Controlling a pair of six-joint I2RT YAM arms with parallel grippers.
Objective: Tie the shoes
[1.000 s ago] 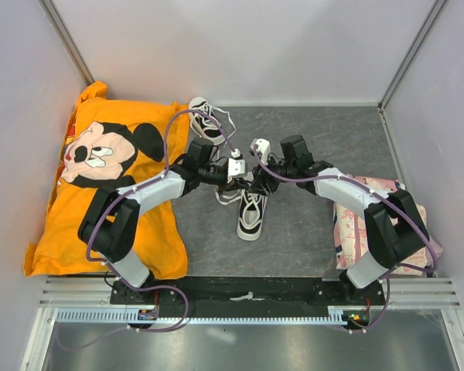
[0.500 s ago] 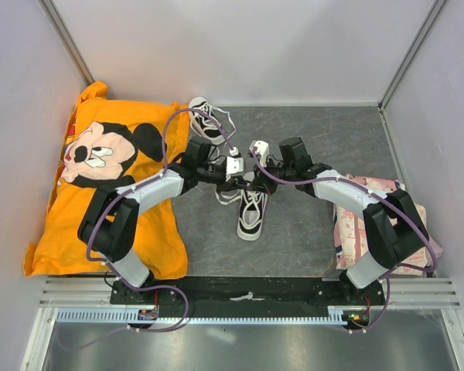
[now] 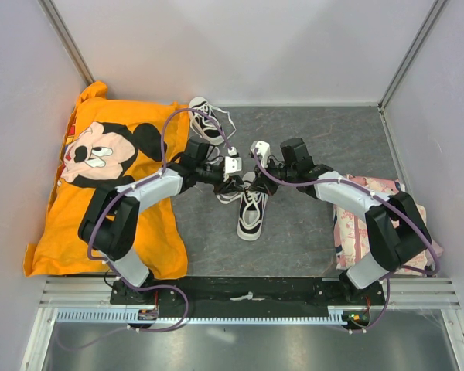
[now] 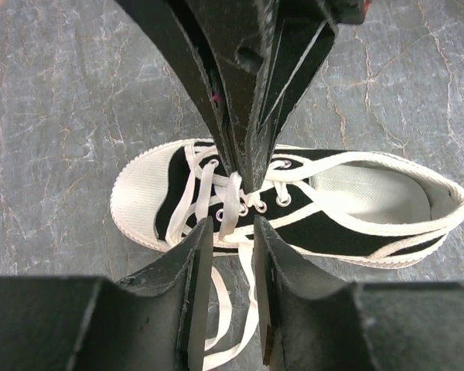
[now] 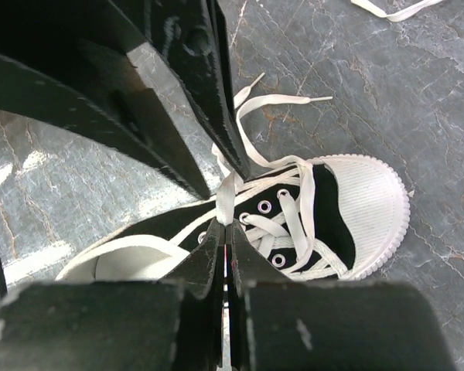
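The near shoe [image 3: 250, 216] is serving as the reference for all positions; it is lying upright on its sole on the grey table [image 3: 317, 147], long axis running from far to near, white toe cap pointing away from the arm bases, heel opening pointing toward them. The second shoe [image 3: 205, 122] is lying beyond the near shoe's toe and to its left, well apart, and no gripper is touching it. Both grippers are meeting directly above the near shoe's eyelet rows, one approaching from each side, tips almost touching. The right gripper [image 5: 226, 228] is clamping tightly on a white lace [image 5: 226, 197] that is rising from the eyelets into its tips. The left gripper [image 4: 230, 232] is standing with its jaws slightly parted; a lace strand is running through the gap, but the jaws are not pinching it. Judgement: the coming move is turning on that strand, which is lying straight below the left jaws and across the near shoe's long axis; the left arm is better placed to take it, since the right arm is occupied.
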